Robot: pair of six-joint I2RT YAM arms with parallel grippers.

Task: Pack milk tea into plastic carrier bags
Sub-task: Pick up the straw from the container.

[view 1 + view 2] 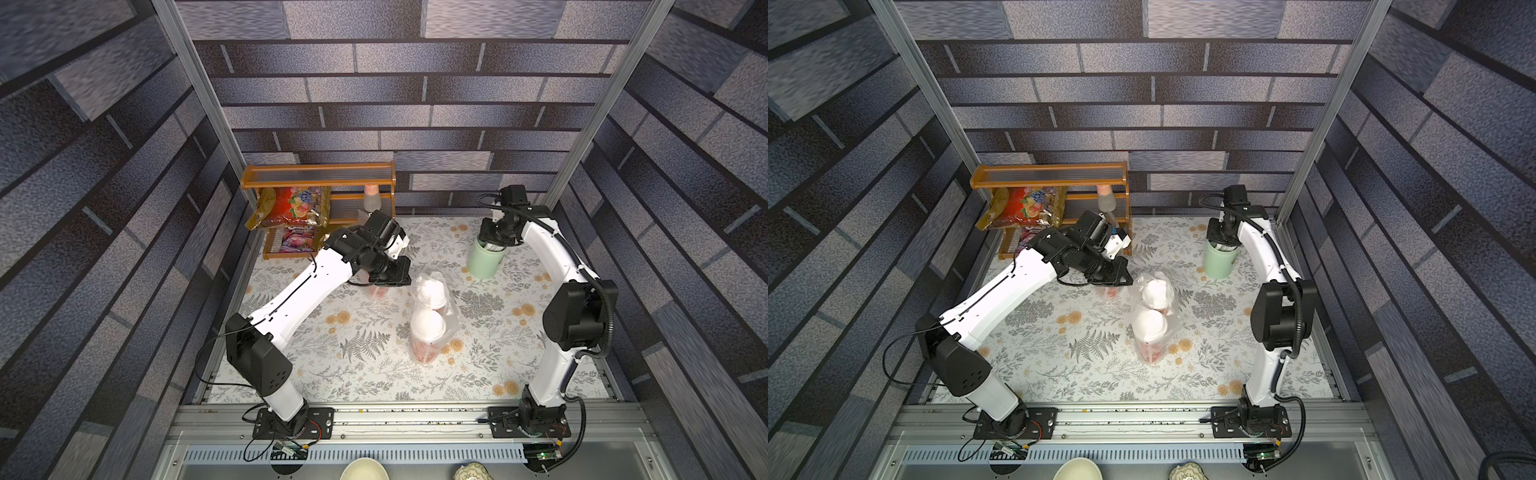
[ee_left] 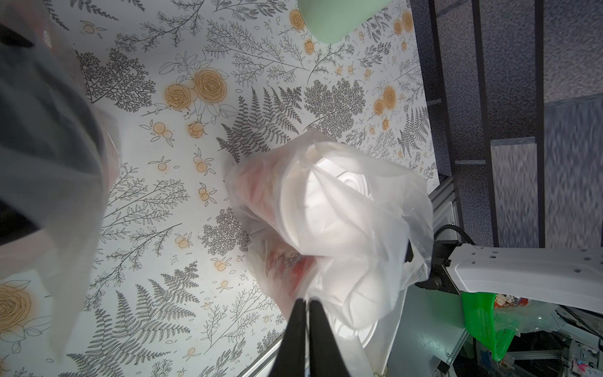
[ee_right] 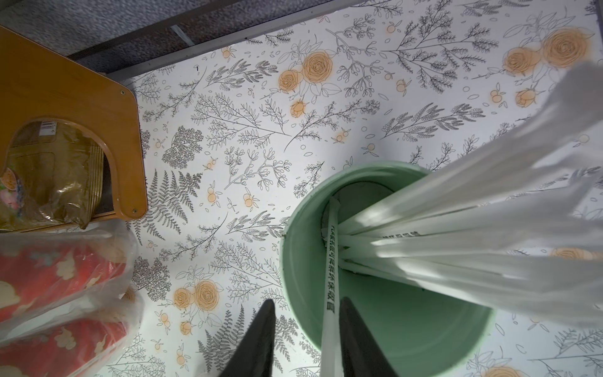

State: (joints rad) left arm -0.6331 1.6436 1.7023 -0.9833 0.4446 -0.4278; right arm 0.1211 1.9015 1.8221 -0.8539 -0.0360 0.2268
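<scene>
Near the middle of the table (image 1: 332,374), two cups (image 1: 428,326) are stood one behind the other inside a bag (image 1: 452,309), while a rack (image 1: 320,174) loaded with snack packets (image 1: 291,208) is set at the back left and a holder of straws (image 1: 482,268) at the back right.

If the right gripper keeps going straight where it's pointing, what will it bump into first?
Probably the wrapped straw standing between the open jaws of the right gripper, or the rim of the green cup just beyond. Depth is unclear, so I cannot say which comes first.
</scene>
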